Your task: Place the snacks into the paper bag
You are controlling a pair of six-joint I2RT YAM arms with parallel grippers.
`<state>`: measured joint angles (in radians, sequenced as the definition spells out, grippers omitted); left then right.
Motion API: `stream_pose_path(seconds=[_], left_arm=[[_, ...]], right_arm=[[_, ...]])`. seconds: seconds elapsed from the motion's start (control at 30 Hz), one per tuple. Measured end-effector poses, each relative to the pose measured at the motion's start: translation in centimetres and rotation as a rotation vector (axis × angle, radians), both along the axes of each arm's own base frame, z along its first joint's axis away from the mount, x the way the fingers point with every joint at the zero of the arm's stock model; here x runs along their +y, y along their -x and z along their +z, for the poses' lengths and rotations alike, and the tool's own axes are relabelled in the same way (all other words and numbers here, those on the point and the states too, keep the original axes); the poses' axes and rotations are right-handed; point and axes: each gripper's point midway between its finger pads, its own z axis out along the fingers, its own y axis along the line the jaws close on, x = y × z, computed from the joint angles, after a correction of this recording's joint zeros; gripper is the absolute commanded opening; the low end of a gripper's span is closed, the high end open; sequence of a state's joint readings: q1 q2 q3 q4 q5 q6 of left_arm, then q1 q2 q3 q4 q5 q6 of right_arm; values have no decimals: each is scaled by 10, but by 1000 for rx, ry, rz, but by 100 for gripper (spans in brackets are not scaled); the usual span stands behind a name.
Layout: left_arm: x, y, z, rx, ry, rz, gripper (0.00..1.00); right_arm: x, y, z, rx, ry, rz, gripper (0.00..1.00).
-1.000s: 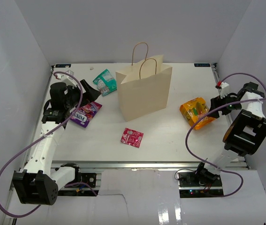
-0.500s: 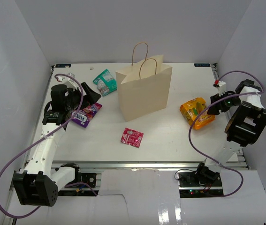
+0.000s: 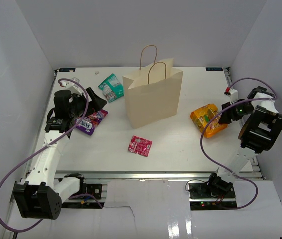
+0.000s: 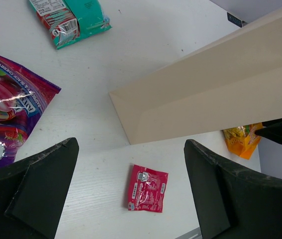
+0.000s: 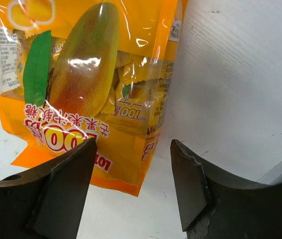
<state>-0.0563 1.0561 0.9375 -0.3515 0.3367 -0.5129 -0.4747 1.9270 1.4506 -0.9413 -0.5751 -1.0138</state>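
Observation:
The tan paper bag (image 3: pixel 153 97) stands upright mid-table, also in the left wrist view (image 4: pixel 215 94). The orange-yellow pouch (image 3: pixel 208 119) lies to its right; my right gripper (image 3: pixel 224 115) is open right at the pouch's edge, which lies between the fingers in the right wrist view (image 5: pixel 88 84). The purple packet (image 3: pixel 92 120) lies left of the bag under my open, empty left gripper (image 3: pixel 93 102). The teal-green packet (image 3: pixel 112 86) lies behind it. The small pink-red packet (image 3: pixel 140 146) lies in front of the bag, also in the left wrist view (image 4: pixel 147 188).
White walls close in the table on the left, back and right. A metal rail (image 3: pixel 155 175) runs along the near edge. A small white object (image 3: pixel 97 72) lies at the back left.
My right gripper has moved left and down toward the orange-yellow pouch. The left arm has shifted only slightly. No packet has moved.

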Motion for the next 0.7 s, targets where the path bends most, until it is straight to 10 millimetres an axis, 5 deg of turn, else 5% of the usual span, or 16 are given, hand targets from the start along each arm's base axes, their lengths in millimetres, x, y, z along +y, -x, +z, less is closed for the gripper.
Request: stream_pose_path(seconds=[0.5, 0.7], left_arm=[[0, 0, 0, 1, 0, 0, 98], [0, 0, -1, 3, 0, 0, 98]], right_arm=[[13, 11, -5, 45, -68, -6, 11], [18, 12, 3, 48, -101, 0, 8]])
